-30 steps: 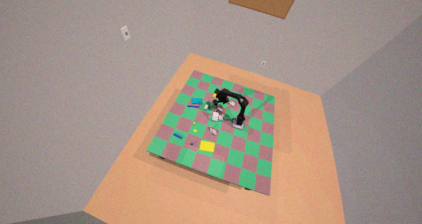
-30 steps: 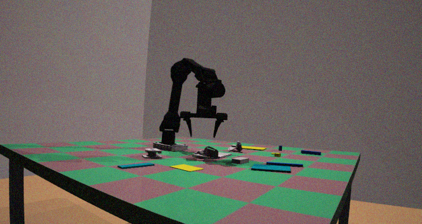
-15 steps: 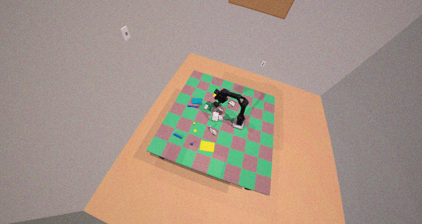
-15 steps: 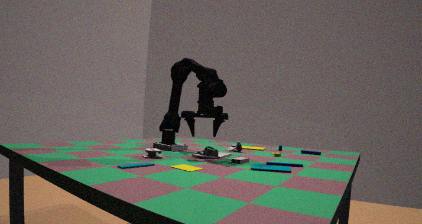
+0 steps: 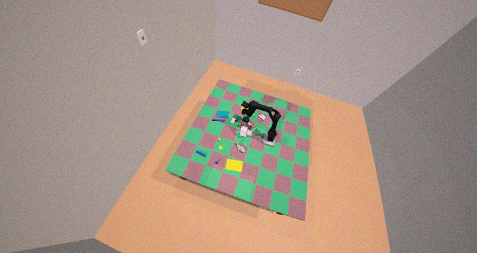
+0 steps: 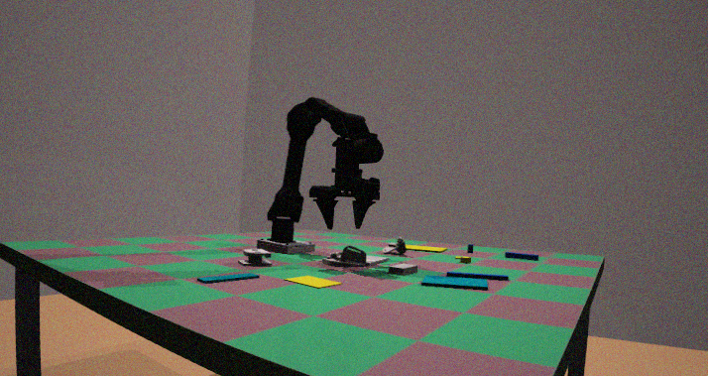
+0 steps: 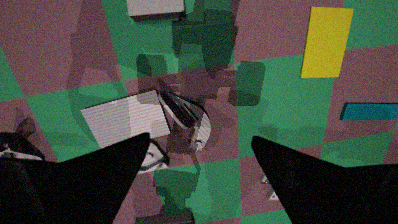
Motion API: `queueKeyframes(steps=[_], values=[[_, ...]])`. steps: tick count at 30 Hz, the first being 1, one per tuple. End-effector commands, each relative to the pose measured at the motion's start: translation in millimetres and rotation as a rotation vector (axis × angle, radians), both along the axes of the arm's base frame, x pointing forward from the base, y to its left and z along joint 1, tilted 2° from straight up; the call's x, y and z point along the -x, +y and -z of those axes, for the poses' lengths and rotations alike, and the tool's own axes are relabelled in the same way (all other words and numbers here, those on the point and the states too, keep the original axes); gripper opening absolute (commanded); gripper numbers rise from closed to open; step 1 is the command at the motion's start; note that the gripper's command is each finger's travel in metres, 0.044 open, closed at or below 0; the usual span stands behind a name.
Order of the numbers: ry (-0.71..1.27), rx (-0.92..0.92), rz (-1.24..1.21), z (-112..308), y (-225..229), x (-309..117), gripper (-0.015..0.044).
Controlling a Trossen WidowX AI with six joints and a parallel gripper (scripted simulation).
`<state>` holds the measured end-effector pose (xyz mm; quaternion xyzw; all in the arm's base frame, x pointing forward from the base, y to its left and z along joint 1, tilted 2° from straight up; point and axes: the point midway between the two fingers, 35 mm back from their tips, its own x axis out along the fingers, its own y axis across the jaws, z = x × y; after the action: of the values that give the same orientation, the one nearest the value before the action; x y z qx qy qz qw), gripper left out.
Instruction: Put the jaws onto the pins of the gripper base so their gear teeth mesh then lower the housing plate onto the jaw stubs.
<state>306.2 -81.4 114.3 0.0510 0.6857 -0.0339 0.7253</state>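
Note:
My gripper (image 6: 343,227) (image 7: 202,139) is open and empty, high above the table. Below it lies the white gripper base (image 5: 243,131) (image 7: 127,119) (image 6: 331,261); its pin end is partly hidden by a finger in the wrist view. One jaw (image 6: 353,255) (image 7: 201,131), white with dark sides, is at the base's edge; whether it sits on a pin I cannot tell. The other jaw (image 5: 240,147) (image 6: 395,248) lies apart on the table, partly hidden in the wrist view. The white housing plate (image 5: 261,117) (image 6: 256,256) stands apart from the base, mostly hidden behind the right finger in the wrist view.
A small white block (image 5: 233,121) (image 6: 403,269) (image 7: 156,7) lies near the base. Teal plates (image 5: 222,113) (image 6: 228,278) (image 7: 371,111), yellow plates (image 5: 234,165) (image 6: 312,281) (image 7: 327,42) and blue bars (image 5: 200,153) (image 6: 477,276) lie around.

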Motion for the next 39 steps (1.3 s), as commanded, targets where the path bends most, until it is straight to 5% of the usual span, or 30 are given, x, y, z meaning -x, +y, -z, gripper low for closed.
queueKeyframes(steps=[1,28,39], values=[[-0.002,0.006,-0.104,-1.1,2.5,-0.1,0.0440],[-0.016,0.041,-0.744,-4.0,14.5,-1.6,0.0440],[-0.016,0.042,-0.759,29.4,15.4,-3.8,0.0440]])
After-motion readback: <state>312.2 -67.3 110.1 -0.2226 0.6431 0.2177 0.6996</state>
